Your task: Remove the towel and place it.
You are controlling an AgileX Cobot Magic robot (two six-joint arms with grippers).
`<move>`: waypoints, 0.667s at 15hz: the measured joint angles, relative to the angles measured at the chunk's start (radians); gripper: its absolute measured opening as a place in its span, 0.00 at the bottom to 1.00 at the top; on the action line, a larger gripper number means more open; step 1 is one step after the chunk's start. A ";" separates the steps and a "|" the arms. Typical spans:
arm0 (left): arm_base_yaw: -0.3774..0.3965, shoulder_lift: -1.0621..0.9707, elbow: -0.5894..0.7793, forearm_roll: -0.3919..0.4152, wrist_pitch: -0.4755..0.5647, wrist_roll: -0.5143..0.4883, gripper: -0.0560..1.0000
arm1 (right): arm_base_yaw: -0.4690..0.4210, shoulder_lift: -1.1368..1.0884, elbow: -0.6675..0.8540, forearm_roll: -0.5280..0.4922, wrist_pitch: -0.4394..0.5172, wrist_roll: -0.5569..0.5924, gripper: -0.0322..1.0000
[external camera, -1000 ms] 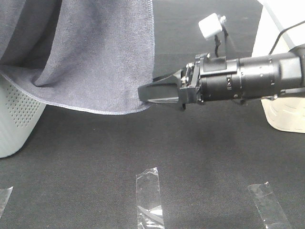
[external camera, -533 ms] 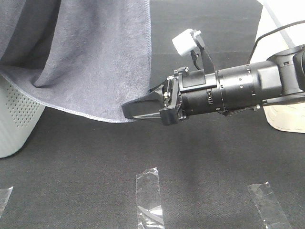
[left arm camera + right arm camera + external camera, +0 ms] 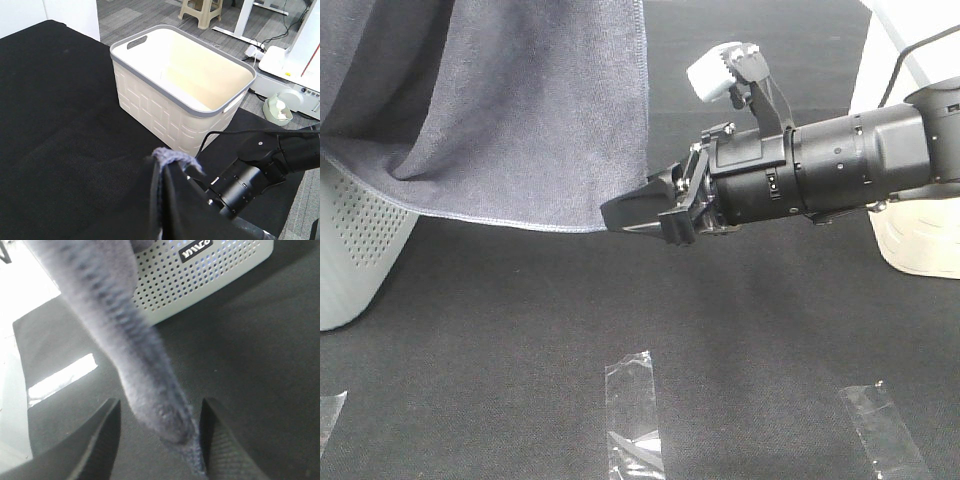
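The slate-grey towel [image 3: 520, 120] hangs in folds from above the exterior high view, its hemmed lower edge well above the black table. In the left wrist view a bunched corner of the towel [image 3: 172, 156] peaks right in front of the camera; my left gripper is shut on it, its fingers dark and blurred below the cloth tip. My right gripper [image 3: 612, 215] reaches in from the right to the towel's lower right corner. In the right wrist view the blurred towel edge [image 3: 150, 370] hangs between the two fingers [image 3: 107, 440], which stand apart, so my right gripper [image 3: 162, 440] is open.
A white perforated box [image 3: 350, 260] stands at the left under the towel, also seen as the box [image 3: 210, 275] behind the cloth. A white basket with a grey rim [image 3: 150, 107] stands at the table's right; its wall [image 3: 920, 240] shows behind my right arm. Tape strips [image 3: 632, 410] lie near the front.
My right gripper pushed left against the towel's lower corner, then drew back to the right and rose a little, its wrist rolling. The towel's right edge swung left and back to hang straight.
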 joint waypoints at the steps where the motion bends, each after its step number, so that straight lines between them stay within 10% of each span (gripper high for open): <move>1: 0.000 0.000 0.000 0.000 0.001 0.000 0.05 | 0.000 0.000 0.000 -0.014 0.000 0.006 0.48; 8: 0.000 0.000 0.000 0.000 0.006 0.000 0.05 | 0.000 0.000 0.000 -0.024 0.002 0.012 0.03; 10: 0.000 0.000 0.000 0.020 0.006 0.000 0.05 | 0.000 0.000 0.000 -0.024 0.002 0.065 0.03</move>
